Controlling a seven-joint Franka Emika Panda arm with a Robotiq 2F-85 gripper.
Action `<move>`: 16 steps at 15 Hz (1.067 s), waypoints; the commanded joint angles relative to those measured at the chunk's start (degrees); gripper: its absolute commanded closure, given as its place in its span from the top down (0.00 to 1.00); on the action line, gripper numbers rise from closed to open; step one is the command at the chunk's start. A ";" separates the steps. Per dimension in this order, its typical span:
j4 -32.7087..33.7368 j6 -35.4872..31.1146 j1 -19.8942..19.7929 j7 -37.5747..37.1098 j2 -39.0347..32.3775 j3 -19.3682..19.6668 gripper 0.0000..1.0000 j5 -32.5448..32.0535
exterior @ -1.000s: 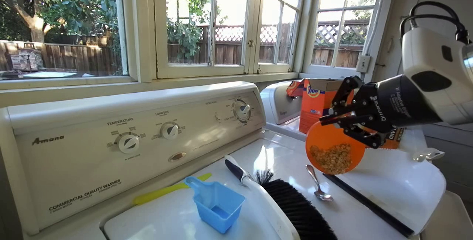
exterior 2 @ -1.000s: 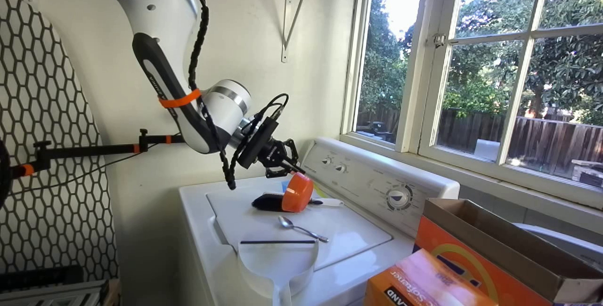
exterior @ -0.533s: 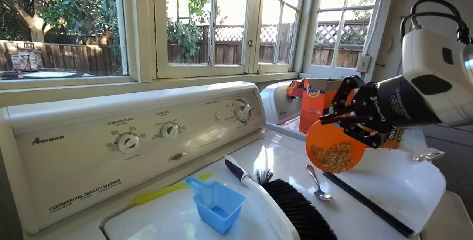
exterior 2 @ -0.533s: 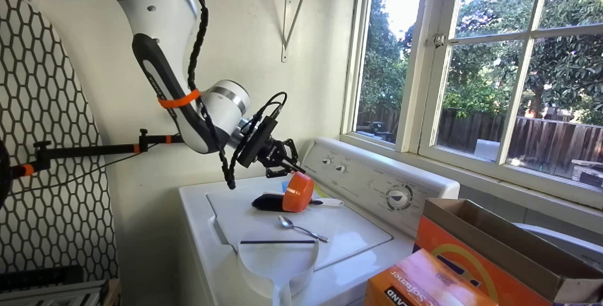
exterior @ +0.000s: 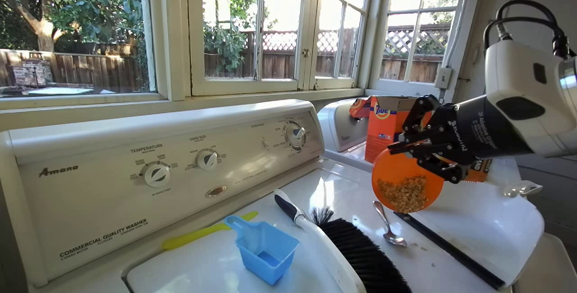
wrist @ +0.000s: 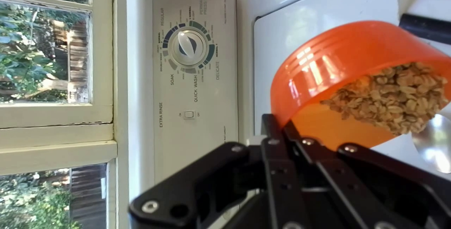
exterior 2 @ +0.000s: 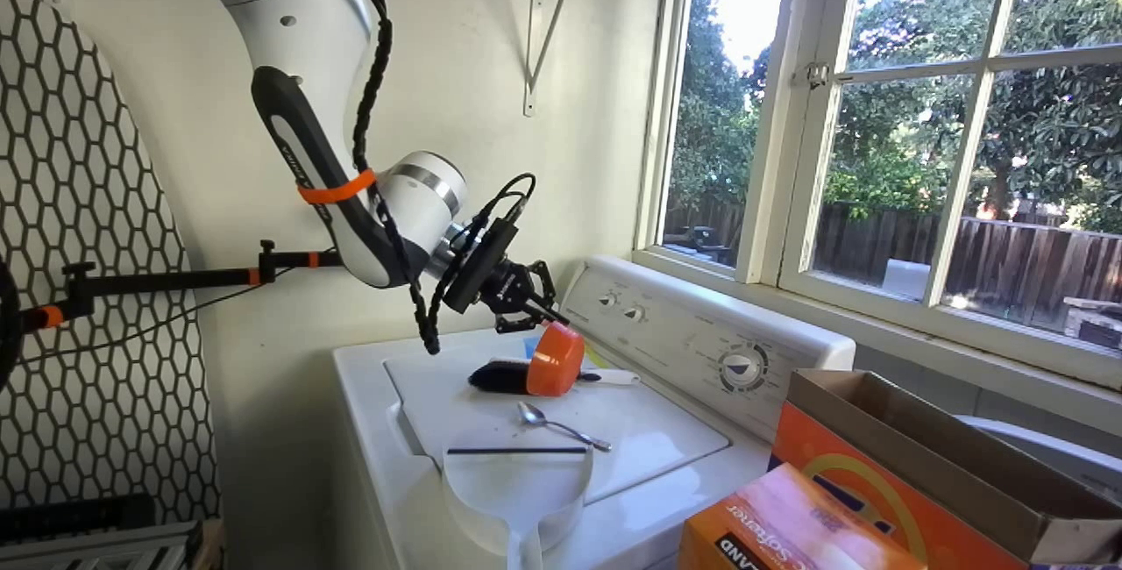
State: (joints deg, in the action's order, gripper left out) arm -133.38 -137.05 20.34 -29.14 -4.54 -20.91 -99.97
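Item, held: an orange, round plastic bowl [wrist: 317,70], hanging tilted below your jaws, which are together and clamped on its rim.
Contents: pale brown, flaky rolled oats [wrist: 394,102], heaped on the bowl's low side, close to the lip.

Hazards, in judgement: your grip is a pinch at one spot of the rim, so a jolt could let the bowl swing or slip; more tilt would probably send oats over the lip. Small pale specks [exterior: 423,248] below the jaws, too small to identify, may be loose oats. Sinking low could knock the bowl into what lies under you.

Surroundings, left to right in an exterior view, on or by the white enamel washing machine [exterior 2: 649,425]:
- Flat yellow-green strip [exterior: 198,236]: well left of the jaws.
- Light blue plastic scoop [exterior: 267,250]: left of the jaws and lower.
- Black-bristled brush with white handle [exterior: 365,252]: left and below; it crowds that side.
- Orange cardboard Tide box [exterior: 383,135]: behind the jaws, blocking your reach that way.
- Shiny metal spoon [exterior: 394,238]: below the jaws, near the bowl.
- White plastic dustpan with black lip [exterior: 491,221]: right of the jaws and lower; its raised walls obstruct a low sweep.
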 commanded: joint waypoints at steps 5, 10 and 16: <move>1.02 1.69 0.39 0.22 -1.17 -0.34 0.01 -0.91; 2.11 1.65 0.46 0.17 -1.88 -0.42 0.01 -1.10; 3.09 1.77 0.50 0.01 -2.88 -0.59 0.01 -1.21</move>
State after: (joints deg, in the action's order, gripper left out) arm -131.17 -137.01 20.35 -29.11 -6.25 -21.20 -99.97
